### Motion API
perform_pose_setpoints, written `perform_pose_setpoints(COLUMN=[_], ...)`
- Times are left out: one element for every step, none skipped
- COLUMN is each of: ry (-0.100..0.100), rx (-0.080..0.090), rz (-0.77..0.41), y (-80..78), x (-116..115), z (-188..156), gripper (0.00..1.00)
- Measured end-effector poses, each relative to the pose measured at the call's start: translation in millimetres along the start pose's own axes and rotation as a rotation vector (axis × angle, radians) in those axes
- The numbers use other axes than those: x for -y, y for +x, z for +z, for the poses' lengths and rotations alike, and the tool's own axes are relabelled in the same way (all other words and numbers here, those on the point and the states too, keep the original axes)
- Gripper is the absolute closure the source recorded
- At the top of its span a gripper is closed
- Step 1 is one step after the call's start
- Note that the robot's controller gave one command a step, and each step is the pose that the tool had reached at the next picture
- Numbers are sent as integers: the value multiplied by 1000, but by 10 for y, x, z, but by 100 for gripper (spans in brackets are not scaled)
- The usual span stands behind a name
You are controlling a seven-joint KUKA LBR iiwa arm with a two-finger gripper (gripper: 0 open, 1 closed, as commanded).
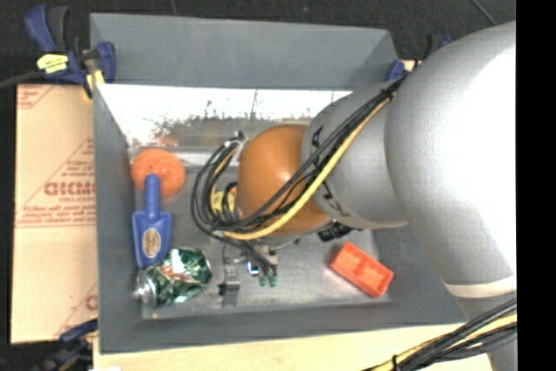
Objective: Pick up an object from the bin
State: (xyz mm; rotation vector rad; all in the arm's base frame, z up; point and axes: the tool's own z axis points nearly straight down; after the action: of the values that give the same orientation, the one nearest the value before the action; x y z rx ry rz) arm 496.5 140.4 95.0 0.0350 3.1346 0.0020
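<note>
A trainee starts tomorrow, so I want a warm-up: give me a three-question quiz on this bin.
1. True or false: the orange block lies on the view's right of the gripper.
2. Which thing lies nearest the gripper? A) crushed can B) orange ball C) block
3. Fill in: the blue-handled tool lies between the ball and the ____.
Key: 1 true; 2 A; 3 can.

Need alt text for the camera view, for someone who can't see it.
A robot arm reaches from the right into a grey metal bin, its claw over the floor between a crushed green can and an orange block. An orange ball and a blue tool lie at the bin's left.
</note>
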Motion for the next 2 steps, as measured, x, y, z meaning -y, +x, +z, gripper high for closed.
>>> perform_pose_setpoints(ry=[-2,2], rx=[0,-3], rz=[37,154], y=[139,257], x=[-187,-423], z=[197,247], gripper=[0,100])
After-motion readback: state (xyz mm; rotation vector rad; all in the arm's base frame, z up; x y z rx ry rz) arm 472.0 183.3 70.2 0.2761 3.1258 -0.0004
